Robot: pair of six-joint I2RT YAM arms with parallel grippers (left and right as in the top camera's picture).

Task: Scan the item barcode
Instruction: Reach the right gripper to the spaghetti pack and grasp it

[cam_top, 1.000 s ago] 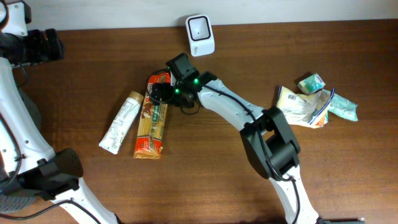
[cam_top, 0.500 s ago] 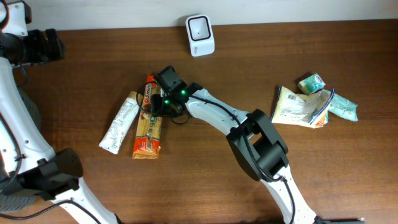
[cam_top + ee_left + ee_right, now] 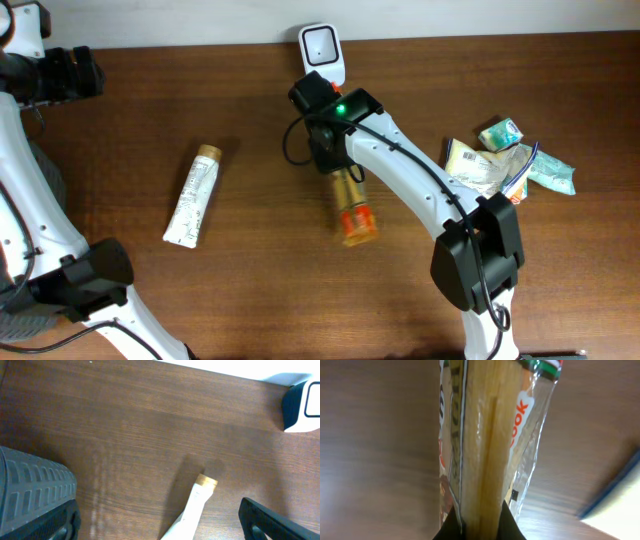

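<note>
Grasps spaghetti pack in clenched right gripper, raised beside scanner at back edge of desk; leaves left gripper spread wide, barcode seemingly unscanned

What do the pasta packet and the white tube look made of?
The pasta packet: thin clear plastic film, glossy; the strands show through it. The white tube: probably soft plastic, matte, with a flattened end and a tan cap; too small to confirm.
</note>
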